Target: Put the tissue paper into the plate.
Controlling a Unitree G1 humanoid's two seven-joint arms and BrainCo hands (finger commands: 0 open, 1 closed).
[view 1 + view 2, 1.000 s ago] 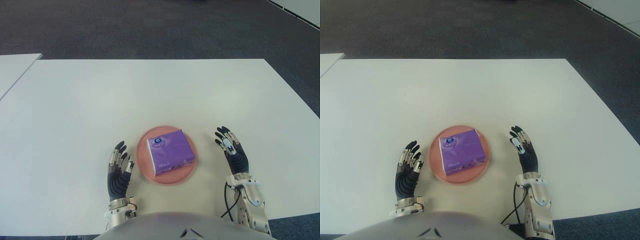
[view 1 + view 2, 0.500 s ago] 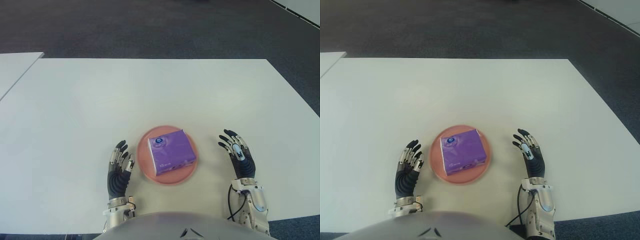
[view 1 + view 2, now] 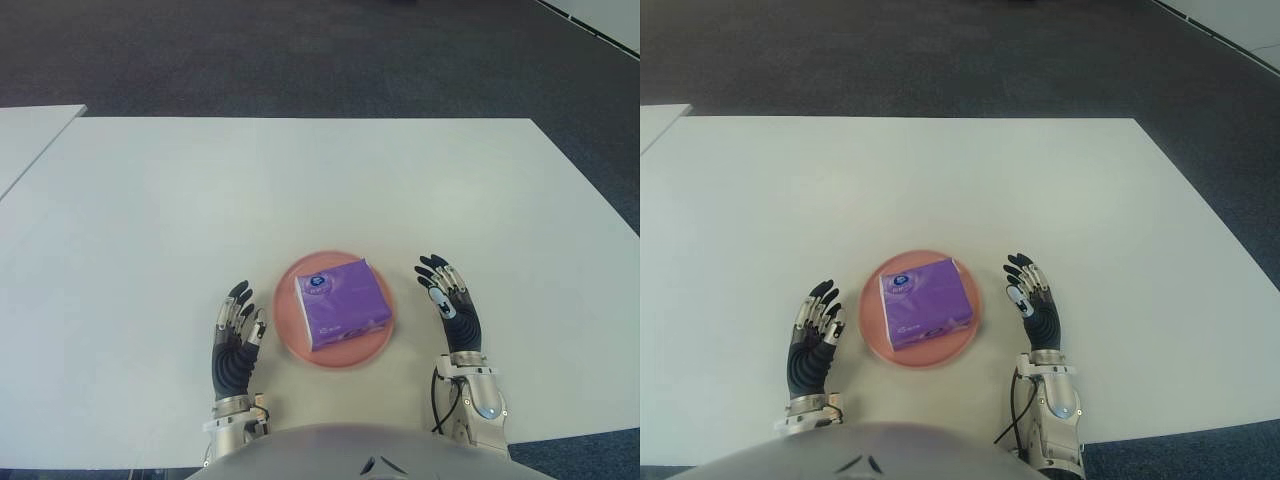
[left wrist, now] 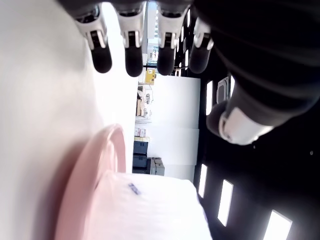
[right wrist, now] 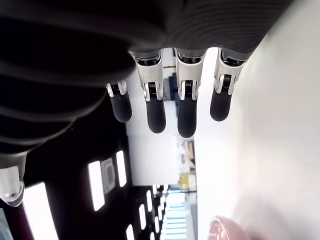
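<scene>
While on the plate (image 3: 292, 338), tissue paper (image 3: 341, 303) between left hand (image 3: 234, 345) and right hand (image 3: 448, 306), both empty, fingers outstretched.

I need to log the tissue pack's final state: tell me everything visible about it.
The tissue pack is a flat, square purple packet in glossy wrap with a round white-and-blue logo near one corner. It lies flat inside the pink plate, slightly rotated, touching only the plate. Neither robot hand touches it: the left robot hand and the right robot hand flank the plate, open.
</scene>
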